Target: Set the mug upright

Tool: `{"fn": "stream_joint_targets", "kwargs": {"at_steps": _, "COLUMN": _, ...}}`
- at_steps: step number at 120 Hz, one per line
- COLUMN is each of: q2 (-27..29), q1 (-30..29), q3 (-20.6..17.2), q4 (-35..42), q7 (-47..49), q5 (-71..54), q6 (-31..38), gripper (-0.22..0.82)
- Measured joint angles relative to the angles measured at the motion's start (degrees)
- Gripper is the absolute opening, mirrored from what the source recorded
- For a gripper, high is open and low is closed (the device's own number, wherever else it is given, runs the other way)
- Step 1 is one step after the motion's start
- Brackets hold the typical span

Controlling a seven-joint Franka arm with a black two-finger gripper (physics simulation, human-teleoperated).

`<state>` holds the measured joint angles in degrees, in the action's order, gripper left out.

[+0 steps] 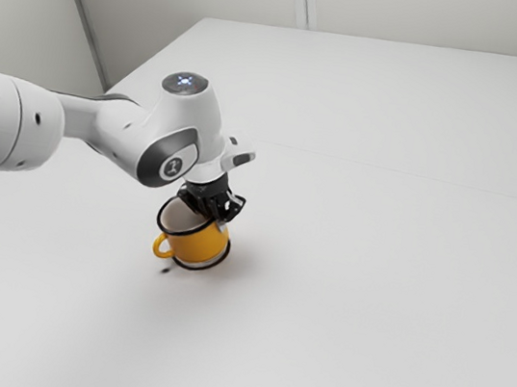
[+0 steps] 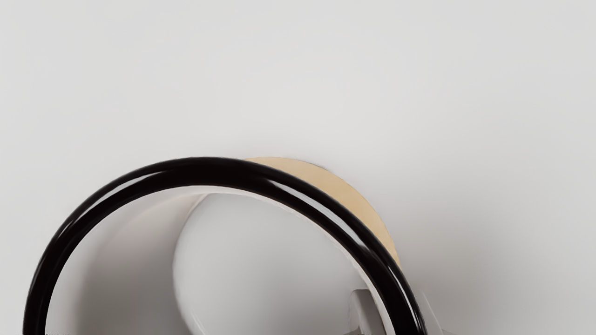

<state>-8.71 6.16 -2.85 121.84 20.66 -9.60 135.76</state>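
Yellow and tilting, the mug (image 1: 199, 242) leaned on or just over the surface (image 1: 349, 304), its handle (image 1: 163, 246) jutting from one side, the arm (image 1: 192, 135) above it! Over to the wrist view: fingers (image 2: 365, 311) pinched the mug's wall at its black rim (image 2: 200, 172), one inside, one outside. The danger? So narrow a hold could have let it pivot; release mid-lean could have toppled it handle-first.

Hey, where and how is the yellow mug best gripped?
Probably by its black rim, across from the handle, coming from above with one finger inside and one outside. The mug leans, its mouth facing up and toward the exterior view's left, leaving the thin wall open to straddle.
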Motion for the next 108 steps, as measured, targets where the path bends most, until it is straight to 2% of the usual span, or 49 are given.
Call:
{"fn": "stream_joint_targets", "kwargs": {"at_steps": 16, "q2": -0.3, "q1": -0.1, "q3": 0.0, "q4": 0.0, "q7": 0.0, "q5": 0.6, "q6": 0.1, "gripper": -0.07}}
{"fn": "stream_joint_targets", "kwargs": {"at_steps": 47, "q2": 0.3, "q1": -0.1, "q3": -0.1, "q4": -0.4, "q7": -0.7, "q5": 1.4, "q6": 0.2, "gripper": 0.33}}
{"fn": "stream_joint_targets", "kwargs": {"at_steps": 70, "q2": 4.7, "q1": 0.1, "q3": -0.1, "q4": -1.2, "q7": -1.2, "q5": 1.6, "q6": -1.3, "gripper": 0.47}}
{"fn": "stream_joint_targets", "kwargs": {"at_steps": 79, "q2": 5.2, "q1": 2.5, "q3": 1.7, "q4": -6.3, "q7": -2.0, "q5": 2.3, "q6": -5.5, "gripper": 0.51}}
{"fn": "stream_joint_targets", "kwargs": {"at_steps": 89, "q2": 4.4, "q1": 7.5, "q3": 7.7, "q4": -13.9, "q7": -3.8, "q5": 3.8, "q6": -11.5, "gripper": 0.53}}
{"fn": "stream_joint_targets", "kwargs": {"at_steps": 108, "q2": 3.5, "q1": 4.9, "q3": 10.3, "q4": -24.7, "q7": -9.0, "q5": 5.1, "q6": -21.1, "gripper": 0.56}}
